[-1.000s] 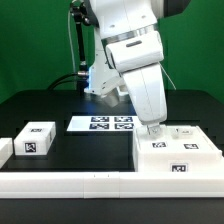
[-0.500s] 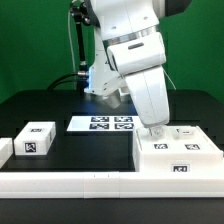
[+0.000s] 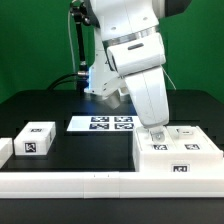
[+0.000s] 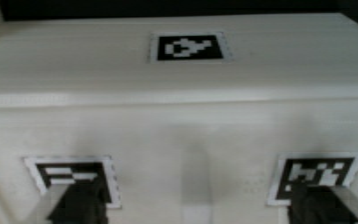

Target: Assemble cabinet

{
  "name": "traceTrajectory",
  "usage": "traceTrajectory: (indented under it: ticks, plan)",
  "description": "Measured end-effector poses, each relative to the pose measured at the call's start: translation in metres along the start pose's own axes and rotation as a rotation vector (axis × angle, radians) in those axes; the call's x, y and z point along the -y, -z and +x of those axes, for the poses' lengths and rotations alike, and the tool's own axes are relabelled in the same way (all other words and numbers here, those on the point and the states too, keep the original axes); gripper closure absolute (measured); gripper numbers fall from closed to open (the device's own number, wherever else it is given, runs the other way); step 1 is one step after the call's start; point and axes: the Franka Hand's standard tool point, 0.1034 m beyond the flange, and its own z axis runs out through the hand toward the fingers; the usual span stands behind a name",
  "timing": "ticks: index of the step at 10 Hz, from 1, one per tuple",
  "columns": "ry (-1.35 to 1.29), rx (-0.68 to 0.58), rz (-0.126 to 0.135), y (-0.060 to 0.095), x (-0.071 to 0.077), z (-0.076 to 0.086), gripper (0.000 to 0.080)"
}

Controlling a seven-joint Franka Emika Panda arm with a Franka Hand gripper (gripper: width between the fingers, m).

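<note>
No displacement is recorded since the earlier frames: the arm (image 3: pixel 140 75) is found in the same pose, lowered onto the cabinet (image 3: pixel 178 158), and nothing on the counter (image 3: pixel 60 110) has shifted.

The cabinet is located at the exterior view's right, just behind the rail (image 3: pixel 70 182). A loose block (image 3: pixel 35 140) is seen well apart from it at that view's left. The marker board (image 3: pixel 103 123) lies between them, farther back.

The jaws are set at the cabinet's top, near its edge toward the exterior view's left, and contact appears likely. Their opening cannot be determined. In the wrist view two dark fingers are made out against the tagged face, and nothing is seen to be held.

The step in hand is judged to be a release of the cabinet. A full release is called for next, before any repositioning is attempted. The block is yet to be fitted.
</note>
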Motion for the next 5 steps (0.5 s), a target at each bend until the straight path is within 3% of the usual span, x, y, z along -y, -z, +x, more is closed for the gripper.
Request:
traceTrajectory:
  ticks: [1, 5]
  plan:
    - [0.0, 0.0, 0.0, 0.0, 0.0001, 0.0, 0.0165]
    - [0.0, 0.0, 0.0, -0.0001, 0.0002, -0.0001, 0.0151]
